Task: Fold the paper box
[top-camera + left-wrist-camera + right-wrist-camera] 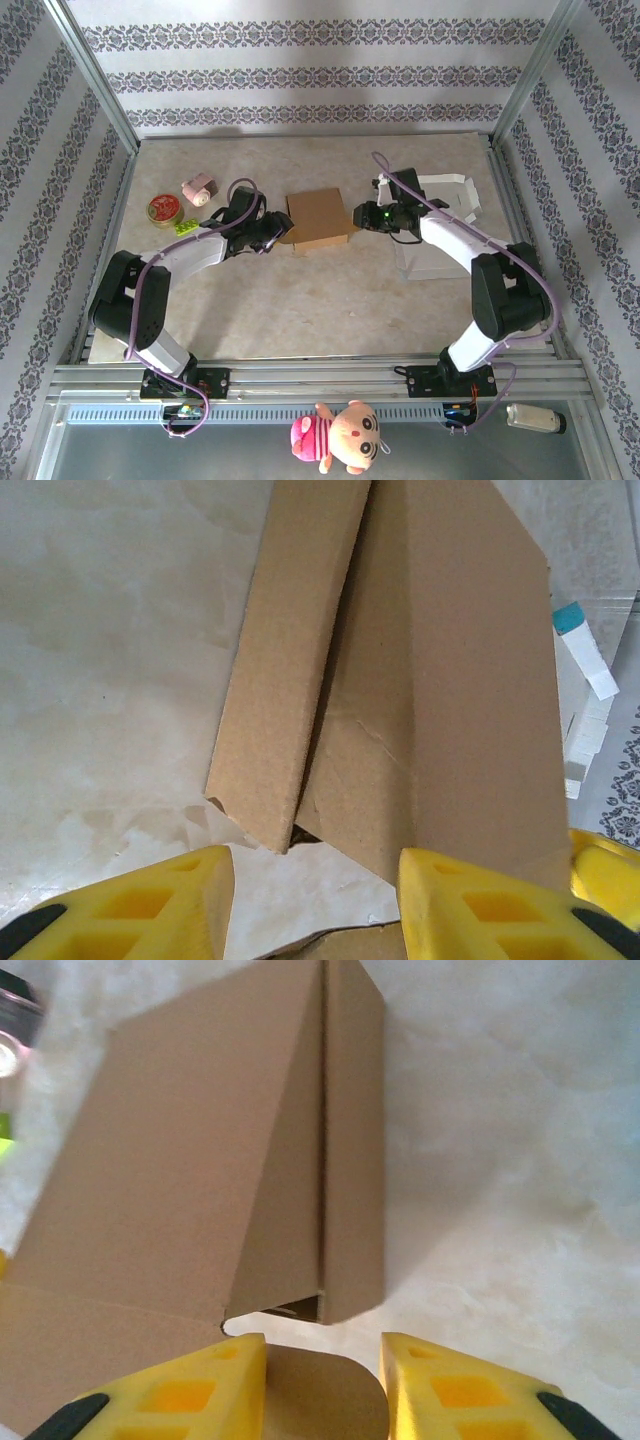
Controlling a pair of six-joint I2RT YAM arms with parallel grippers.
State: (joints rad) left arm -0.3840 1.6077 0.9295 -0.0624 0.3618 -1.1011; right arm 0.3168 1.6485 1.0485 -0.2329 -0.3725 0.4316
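Left gripper (315, 865) is hovering, jaws apart, at a corner of the paper box (450, 680); right gripper (322, 1360) is straddling its tab (325, 1405), clamped or not, cannot tell.

Robotics lab test cell seen from above: a marble-patterned table (300, 310) boxed in by bare aluminium frame posts (95, 85). Floral-striped wallpaper panels (300, 80) stand behind the table and on both its sides. A black-and-white left arm (185, 255) and right arm (455, 240) are bolted to a metal rail (320, 375) along the table's near edge.
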